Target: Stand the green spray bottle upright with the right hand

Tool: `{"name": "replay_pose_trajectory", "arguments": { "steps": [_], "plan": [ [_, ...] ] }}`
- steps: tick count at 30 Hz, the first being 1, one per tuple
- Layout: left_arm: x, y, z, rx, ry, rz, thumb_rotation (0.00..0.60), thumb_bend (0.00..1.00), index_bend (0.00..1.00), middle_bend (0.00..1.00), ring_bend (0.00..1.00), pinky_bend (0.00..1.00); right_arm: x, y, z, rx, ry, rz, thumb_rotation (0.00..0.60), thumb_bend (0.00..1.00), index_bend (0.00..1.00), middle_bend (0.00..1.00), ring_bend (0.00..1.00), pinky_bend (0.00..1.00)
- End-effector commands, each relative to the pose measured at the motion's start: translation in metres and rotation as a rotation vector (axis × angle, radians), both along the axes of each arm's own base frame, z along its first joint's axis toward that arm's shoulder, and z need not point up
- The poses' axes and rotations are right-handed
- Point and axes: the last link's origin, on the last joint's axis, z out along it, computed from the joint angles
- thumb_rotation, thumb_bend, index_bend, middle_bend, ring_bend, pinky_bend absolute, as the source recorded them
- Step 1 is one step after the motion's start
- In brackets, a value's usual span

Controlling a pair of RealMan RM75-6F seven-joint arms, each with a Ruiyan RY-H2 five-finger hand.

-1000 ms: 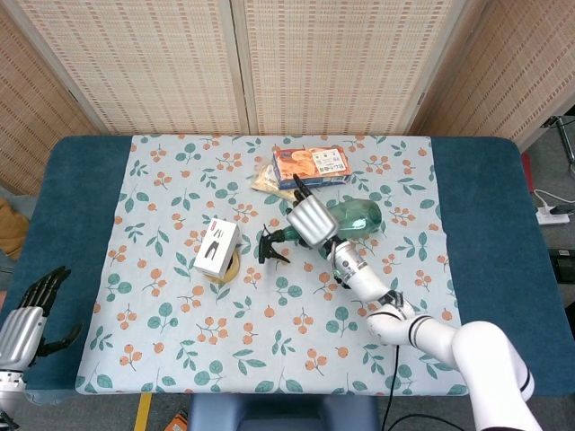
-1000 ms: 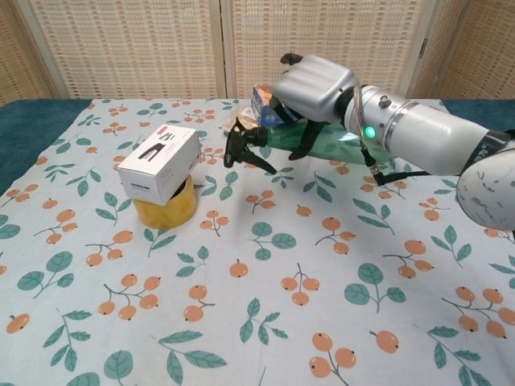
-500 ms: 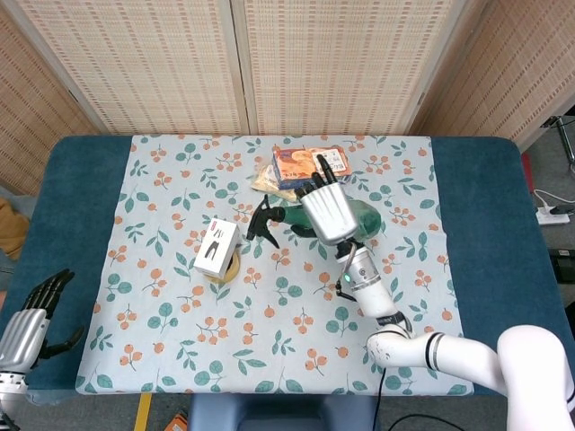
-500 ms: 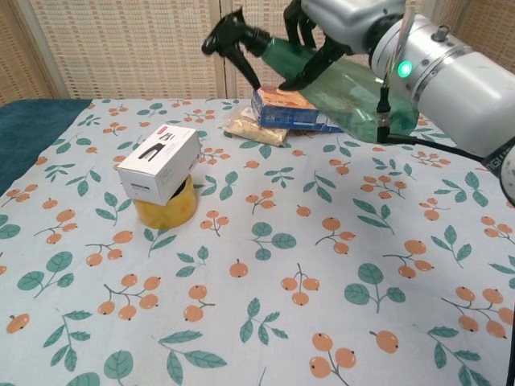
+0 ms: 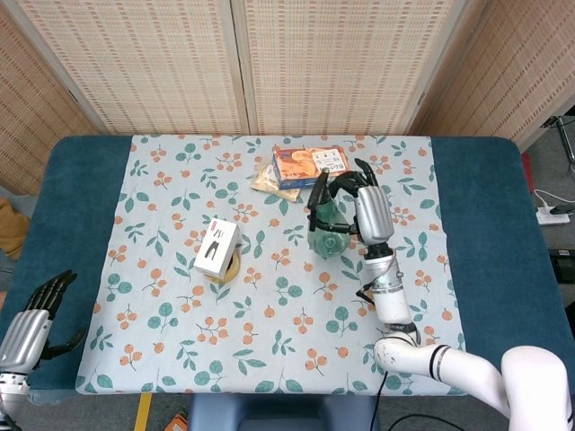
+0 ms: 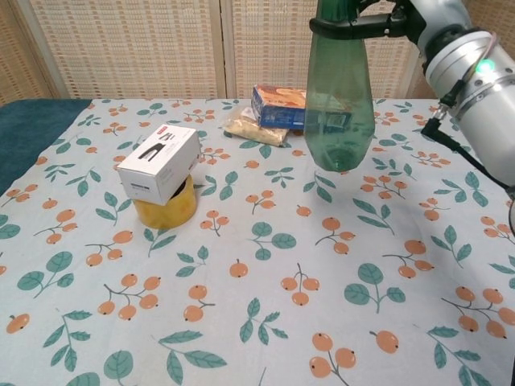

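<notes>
The green spray bottle (image 6: 339, 104) hangs upright in the air above the flowered cloth, its base clear of the table in the chest view. My right hand (image 5: 359, 205) grips it around the neck, fingers wrapped near the black trigger head. From the head view the bottle (image 5: 325, 229) is seen from above, just right of the table's middle. Its top is cut off by the upper edge of the chest view. My left hand (image 5: 29, 321) hangs open off the table's front left corner, holding nothing.
A white box (image 6: 158, 163) lies on a yellow tape roll (image 6: 166, 207) at the left. A blue snack box (image 6: 283, 106) and a small clear packet (image 6: 253, 129) lie behind the bottle. The flowered cloth (image 6: 257, 305) covers the table.
My right hand has lifted the bottle from lying on the cloth, swung it up and turned it from tilted to upright. It now hangs a little further right.
</notes>
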Motion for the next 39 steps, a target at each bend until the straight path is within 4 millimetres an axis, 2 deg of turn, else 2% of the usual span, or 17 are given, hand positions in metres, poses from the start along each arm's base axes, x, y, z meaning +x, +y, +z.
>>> {"name": "replay_pose_trajectory", "arguments": {
  "steps": [1, 7, 17, 29, 33, 39],
  "plan": [
    [-0.001, 0.0, 0.0, 0.001, -0.002, 0.003, 0.6, 0.28, 0.02, 0.02, 0.0, 0.08, -0.035, 0.007, -0.022, 0.072, -0.142, 0.011, 0.6, 0.06, 0.75, 0.63, 0.32, 0.13],
    [-0.001, 0.001, 0.001, 0.007, -0.008, -0.002, 0.6, 0.28, 0.02, 0.02, 0.0, 0.08, -0.049, 0.01, -0.041, 0.108, -0.156, 0.022, 0.6, 0.07, 0.76, 0.63, 0.32, 0.14],
    [-0.001, 0.001, 0.001, 0.018, -0.019, -0.004, 0.6, 0.28, 0.02, 0.02, 0.0, 0.08, -0.049, 0.014, -0.057, 0.131, -0.102, 0.065, 0.6, 0.06, 0.77, 0.63, 0.32, 0.14],
    [0.0, 0.002, 0.003, 0.03, -0.039, -0.011, 0.6, 0.28, 0.02, 0.02, 0.0, 0.08, -0.045, 0.018, -0.062, 0.139, -0.061, 0.093, 0.6, 0.06, 0.76, 0.63, 0.32, 0.14],
    [0.0, 0.002, 0.003, 0.03, -0.042, -0.011, 0.6, 0.28, 0.03, 0.02, 0.0, 0.08, -0.046, 0.02, -0.063, 0.144, -0.034, 0.107, 0.6, 0.0, 0.73, 0.63, 0.31, 0.14],
    [0.0, 0.002, 0.003, 0.029, -0.042, -0.012, 0.6, 0.28, 0.03, 0.02, 0.0, 0.08, -0.047, 0.02, -0.062, 0.142, -0.013, 0.116, 0.6, 0.0, 0.66, 0.63, 0.28, 0.14]
  ]
}}
